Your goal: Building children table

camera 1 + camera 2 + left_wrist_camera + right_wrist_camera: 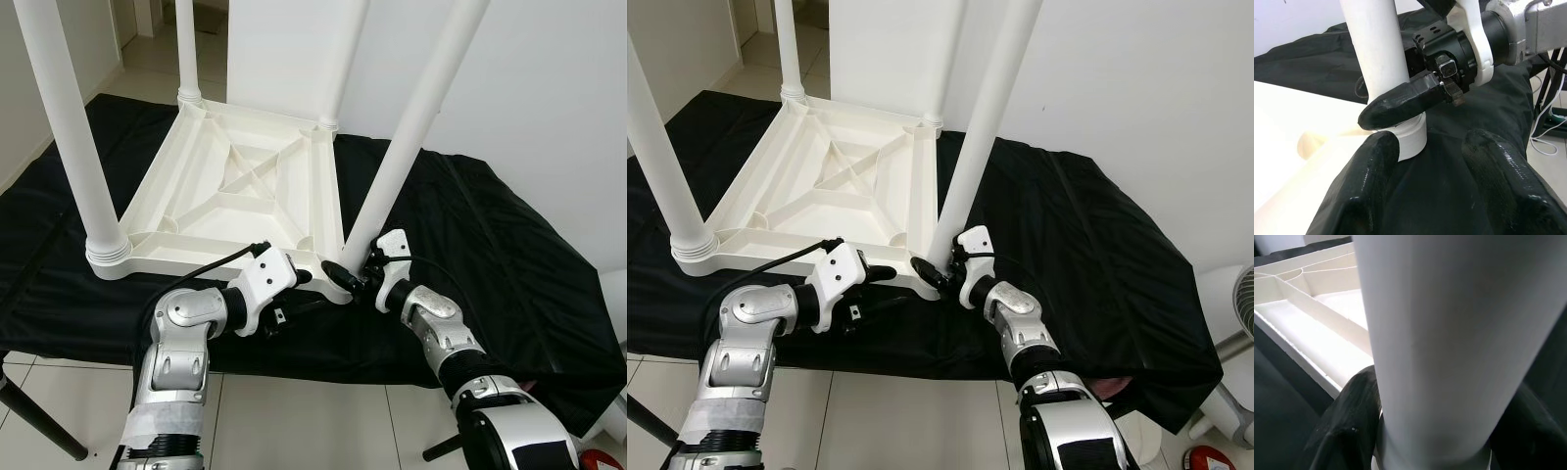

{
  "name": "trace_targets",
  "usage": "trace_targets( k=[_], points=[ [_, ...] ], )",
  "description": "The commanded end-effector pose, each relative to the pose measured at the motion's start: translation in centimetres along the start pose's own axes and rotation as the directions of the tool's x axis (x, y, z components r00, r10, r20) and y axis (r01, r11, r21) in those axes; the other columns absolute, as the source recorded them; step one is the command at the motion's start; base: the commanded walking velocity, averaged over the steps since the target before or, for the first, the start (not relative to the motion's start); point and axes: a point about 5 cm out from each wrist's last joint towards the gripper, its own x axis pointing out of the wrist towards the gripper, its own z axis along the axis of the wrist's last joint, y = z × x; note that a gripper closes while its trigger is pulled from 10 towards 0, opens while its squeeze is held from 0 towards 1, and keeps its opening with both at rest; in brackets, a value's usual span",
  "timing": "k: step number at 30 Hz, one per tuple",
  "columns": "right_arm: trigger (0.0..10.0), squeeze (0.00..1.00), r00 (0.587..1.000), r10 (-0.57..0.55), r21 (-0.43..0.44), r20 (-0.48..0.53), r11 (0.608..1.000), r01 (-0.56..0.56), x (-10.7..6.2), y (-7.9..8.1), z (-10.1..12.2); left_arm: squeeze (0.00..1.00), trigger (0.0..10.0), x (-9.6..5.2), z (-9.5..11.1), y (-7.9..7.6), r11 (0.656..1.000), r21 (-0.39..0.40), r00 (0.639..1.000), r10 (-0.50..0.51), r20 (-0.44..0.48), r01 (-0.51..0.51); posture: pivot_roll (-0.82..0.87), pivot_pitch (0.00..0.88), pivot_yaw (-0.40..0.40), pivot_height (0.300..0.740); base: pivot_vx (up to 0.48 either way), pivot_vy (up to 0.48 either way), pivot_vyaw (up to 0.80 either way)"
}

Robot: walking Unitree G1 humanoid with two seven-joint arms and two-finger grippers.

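A white plastic children's table (235, 186) lies upside down on a black cloth. Three legs stand in its corners: near left (73, 127), far left (186, 49) and far right (345, 59). The fourth leg (411, 127) leans at the near right corner. My right gripper (355, 268) is shut on this leg's base; in the right wrist view the leg (1440, 333) sits between its two fingers (1349, 411). My left gripper (1432, 147) is open just beside that corner, one finger (1376, 166) against the table's rim and the other over the cloth.
The black cloth (490, 245) covers a low surface with a dark leg (39, 416) at the near left. Tiled floor lies at the front edge. A white wall stands behind, and a fan (1239, 294) at the far right.
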Motion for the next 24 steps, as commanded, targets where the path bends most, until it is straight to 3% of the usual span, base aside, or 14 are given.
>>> trace_targets(
  k=[1, 7, 8, 11, 13, 17, 18, 19, 21, 24],
  points=[
    [10.0, 0.0, 0.998, -0.049, 0.02, -0.041, 0.999, 0.049, -0.5, -0.1, -0.9, 0.0, 10.0, -0.1, -0.1, 1.4, 0.944, 0.002, 0.944, 0.331, -0.009, -0.331, 0.1, 0.0, -0.157, 0.74, 0.0, 0.0, 0.0],
    [10.0, 0.0, 0.989, -0.15, -0.009, -0.013, 0.989, 0.15, -0.6, 0.0, -0.7, 0.0, 10.0, -0.2, -0.3, 1.2, 0.944, -0.007, 0.944, 0.329, -0.018, -0.329, 0.09, 0.0, -0.164, 0.74, 0.0, 0.0, 0.0],
    [10.0, 0.0, 0.977, -0.215, -0.008, 0.011, 0.977, 0.215, -0.7, 0.2, -0.5, 0.0, 10.0, -0.2, -0.5, 1.2, 0.944, -0.016, 0.944, 0.328, -0.026, -0.328, 0.09, 0.0, -0.164, 0.74, 0.0, 0.0, 0.0],
    [10.0, 0.0, 0.962, -0.272, -0.006, 0.032, 0.962, 0.273, -0.9, 0.6, -0.3, 0.0, 10.0, -0.2, -0.6, 1.1, 0.946, -0.026, 0.946, 0.323, -0.034, -0.324, 0.09, 0.0, -0.165, 0.74, 0.0, 0.0, 0.0],
    [10.0, 0.0, 0.926, -0.374, 0.007, 0.046, 0.927, 0.374, -1.1, 0.9, -0.1, 0.0, 10.0, -0.4, -0.9, 1.1, 0.947, -0.034, 0.947, 0.318, -0.049, -0.32, 0.09, 0.0, -0.165, 0.74, 0.0, 0.0, 0.0],
    [10.0, 0.0, 0.909, -0.416, 0.019, 0.042, 0.91, 0.415, -1.2, 0.9, -0.2, 0.0, 10.0, -0.4, -1.0, 1.1, 0.947, -0.034, 0.947, 0.318, -0.053, -0.32, 0.09, 0.0, -0.165, 0.74, 0.0, 0.0, 0.0],
    [10.0, 0.0, 0.819, -0.573, 0.032, 0.013, 0.819, 0.573, -1.6, 1.0, -0.3, 0.0, 10.0, -0.7, -1.2, 1.4, 0.944, -0.032, 0.943, 0.328, -0.061, -0.33, 0.09, 0.0, -0.171, 0.74, 0.0, 0.0, 0.0],
    [10.0, 0.0, 0.819, -0.573, 0.032, 0.013, 0.819, 0.573, -1.6, 1.0, -0.3, 0.0, 10.0, -0.7, -1.2, 1.4, 0.944, -0.032, 0.943, 0.328, -0.061, -0.33, 0.09, 0.0, -0.171, 0.74, 0.0, 0.0, 0.0],
    [10.0, 0.0, 0.765, -0.644, 0.04, -0.015, 0.764, 0.644, -1.9, 1.7, -0.5, 0.0, 10.0, -0.7, -1.2, 1.5, 0.942, -0.032, 0.941, 0.332, -0.063, -0.334, 0.09, 0.0, -0.176, 0.74, 0.0, 0.0, 0.0],
    [10.0, 0.0, 0.774, -0.633, 0.04, -0.019, 0.773, 0.633, -1.8, 2.4, -0.5, 0.0, 10.0, -0.7, -1.2, 1.5, 0.942, -0.03, 0.941, 0.332, -0.063, -0.334, 0.09, 0.0, -0.176, 0.74, 0.0, 0.0, 0.0]
  ],
)
